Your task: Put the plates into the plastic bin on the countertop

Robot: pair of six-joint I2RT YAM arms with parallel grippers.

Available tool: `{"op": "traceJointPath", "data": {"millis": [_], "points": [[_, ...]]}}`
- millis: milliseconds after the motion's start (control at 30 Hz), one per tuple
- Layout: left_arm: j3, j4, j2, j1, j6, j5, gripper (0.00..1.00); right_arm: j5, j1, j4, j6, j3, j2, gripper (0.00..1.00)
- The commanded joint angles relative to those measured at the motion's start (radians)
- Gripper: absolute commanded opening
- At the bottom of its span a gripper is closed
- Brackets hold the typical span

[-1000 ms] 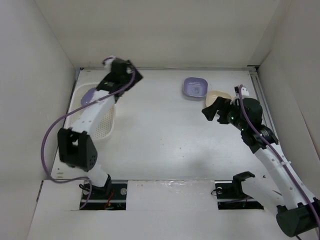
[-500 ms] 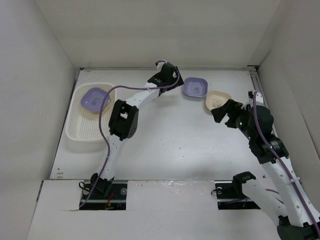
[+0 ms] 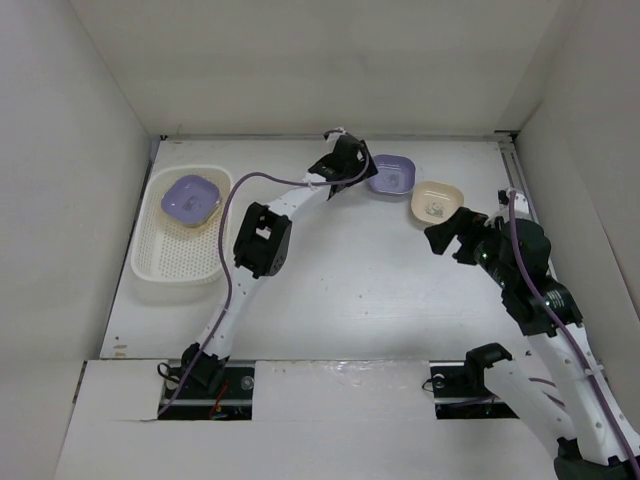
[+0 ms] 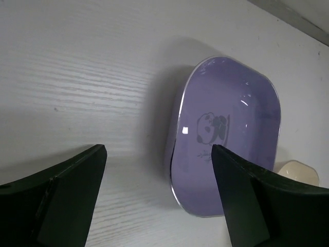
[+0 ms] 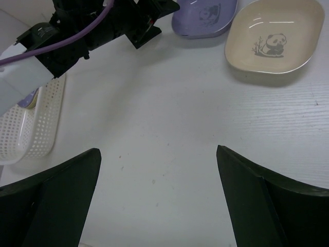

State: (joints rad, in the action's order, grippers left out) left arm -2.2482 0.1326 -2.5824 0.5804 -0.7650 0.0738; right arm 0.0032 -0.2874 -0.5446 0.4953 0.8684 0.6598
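Note:
A lavender plate [image 3: 391,175] with a panda print lies on the countertop [image 3: 340,270] at the back. My left gripper [image 3: 352,166] is open at its left rim. In the left wrist view the gripper [image 4: 158,154] straddles that rim of the plate [image 4: 226,149], with one finger outside it and the other over the dish. A cream plate [image 3: 437,202] sits just right of the lavender one. My right gripper [image 3: 447,236] hovers open near it, with only bare counter between its fingers [image 5: 158,152]. A second lavender plate [image 3: 190,198] lies in the plastic bin [image 3: 168,268] at the left.
White walls close in the counter at the back and on both sides. The left arm [image 5: 92,31] stretches across the back of the counter from the bin side. In the right wrist view the cream plate [image 5: 275,35] and the bin's corner [image 5: 31,128] show.
My left arm swung from over the bin across to the lavender plate at the back, leaving a lavender plate in the bin. Its jaws narrowed a little. My right gripper drifted slightly right.

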Motion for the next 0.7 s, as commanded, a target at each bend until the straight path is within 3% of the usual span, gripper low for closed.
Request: {"op": "traceJointPath", "data": {"millis": [0,67,100,233,333,400,500,600,667], "points": [[-0.111,0.025,-0.033,0.01,0.003,0.018,0.78,-0.018,0.008,0.006,-0.014,0.024,-0.009,1.0],[-0.204,0.125,-0.085,0.019,0.003,0.029,0.65,-0.019,0.008,0.006,-0.014,0.033,-0.009,1.0],[-0.205,0.125,-0.085,0.019,0.003,0.041,0.65,-0.019,0.008,0.006,-0.014,0.034,-0.009,1.0],[-0.176,0.125,-0.094,0.019,0.003,0.041,0.42,-0.019,0.008,-0.003,-0.023,0.043,-0.029,1.0],[-0.175,0.147,-0.104,0.019,0.003,0.03,0.19,-0.019,0.008,-0.003,-0.023,0.043,-0.038,1.0],[-0.175,0.165,-0.104,0.019,0.003,0.055,0.18,-0.019,0.008,-0.003,-0.023,0.043,-0.048,1.0],[-0.175,0.199,-0.09,0.019,0.003,0.093,0.0,-0.028,0.008,-0.003,-0.023,0.052,-0.048,1.0],[-0.125,0.237,-0.026,0.019,-0.007,0.161,0.0,-0.028,0.008,-0.003,-0.023,0.052,-0.048,1.0],[0.022,0.201,0.118,0.019,-0.016,0.198,0.0,-0.028,0.008,0.018,-0.023,0.041,-0.039,1.0]]}}
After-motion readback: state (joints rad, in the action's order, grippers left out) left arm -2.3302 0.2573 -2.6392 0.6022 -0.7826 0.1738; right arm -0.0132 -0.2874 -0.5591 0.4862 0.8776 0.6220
